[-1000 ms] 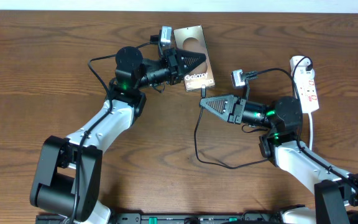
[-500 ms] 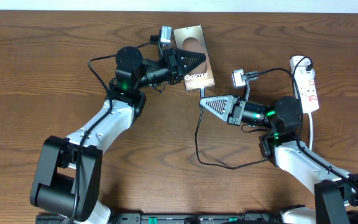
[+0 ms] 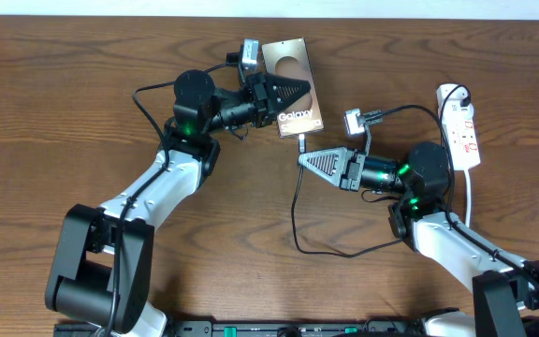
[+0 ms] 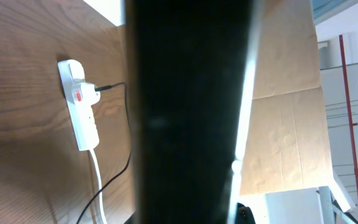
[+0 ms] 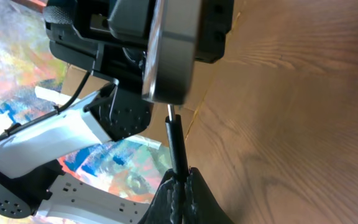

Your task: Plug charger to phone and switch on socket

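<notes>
The bronze-grey phone (image 3: 286,80) with "Galaxy" lettering lies at the top centre, and my left gripper (image 3: 293,94) is shut on its lower half. In the left wrist view the phone (image 4: 185,112) is a dark blur that hides the jaws. My right gripper (image 3: 303,158) is shut on the charger (image 3: 295,220) just behind its connector. In the right wrist view the connector (image 5: 176,140) rises from the shut gripper (image 5: 180,186), and its metal tip meets the phone's bottom edge (image 5: 173,56). The white socket (image 3: 461,126) lies at the far right.
The charger's black cable loops across the wood below my right gripper and runs back to the plug at the socket (image 4: 79,106). The strip's white cord (image 4: 98,186) trails toward the table's near edge. Cardboard stands beyond the table's side edges.
My right gripper has carried the connector slightly left and closer to the phone's lower edge. The left arm and the phone have not moved.
</notes>
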Controlling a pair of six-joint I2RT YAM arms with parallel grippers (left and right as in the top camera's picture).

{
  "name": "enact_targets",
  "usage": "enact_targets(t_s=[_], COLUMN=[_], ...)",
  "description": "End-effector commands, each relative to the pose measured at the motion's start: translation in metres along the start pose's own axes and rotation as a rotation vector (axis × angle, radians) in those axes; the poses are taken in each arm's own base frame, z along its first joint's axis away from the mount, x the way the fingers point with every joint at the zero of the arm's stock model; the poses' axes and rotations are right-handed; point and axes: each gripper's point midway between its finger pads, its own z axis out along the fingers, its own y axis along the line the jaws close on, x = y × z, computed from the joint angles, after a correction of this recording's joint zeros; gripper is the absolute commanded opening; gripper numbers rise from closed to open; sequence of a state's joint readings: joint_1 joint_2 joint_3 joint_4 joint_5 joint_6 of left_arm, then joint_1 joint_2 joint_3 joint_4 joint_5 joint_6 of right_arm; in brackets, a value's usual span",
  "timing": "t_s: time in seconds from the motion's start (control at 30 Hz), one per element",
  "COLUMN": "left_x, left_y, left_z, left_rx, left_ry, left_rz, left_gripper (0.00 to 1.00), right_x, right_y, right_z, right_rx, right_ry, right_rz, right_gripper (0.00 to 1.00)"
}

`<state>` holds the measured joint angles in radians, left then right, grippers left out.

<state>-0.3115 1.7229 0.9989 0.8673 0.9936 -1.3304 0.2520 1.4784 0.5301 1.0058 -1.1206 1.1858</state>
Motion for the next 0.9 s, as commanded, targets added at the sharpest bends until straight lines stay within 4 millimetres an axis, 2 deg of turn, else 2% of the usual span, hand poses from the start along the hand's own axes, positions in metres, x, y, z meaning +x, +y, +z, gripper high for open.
enact_targets(t_s=[0.0,0.17,0.53,0.87], left_x=[0.0013,-0.0005,0.0004,0.0029], left_y=[-0.0160,-0.0157,-0.0169,-0.0186], left_z=[0.0009,-0.0003,-0.0006,-0.0007], left_rx=[0.033,0.032,0.035,0.042], left_ry=[0.019,0.014,0.021,0.036], left_rz=[0.092,0.117,0.037,0.043], left_gripper=[0.07,0.08,0.07,0.08], right_x=[0.0005,0.0043,0.0046,-0.0009], right_y=[0.0046,0.0142,0.0089,0.0073], right_z=[0.0008,0.0004,0.0006,-0.0040], right_rx=[-0.014,-0.049,-0.032,-0.026], right_ry=[0.002,0.031,0.029,0.010], right_rz=[-0.029,-0.048,-0.009,0.005], right_gripper=[0.01,0.01,0.01,0.01])
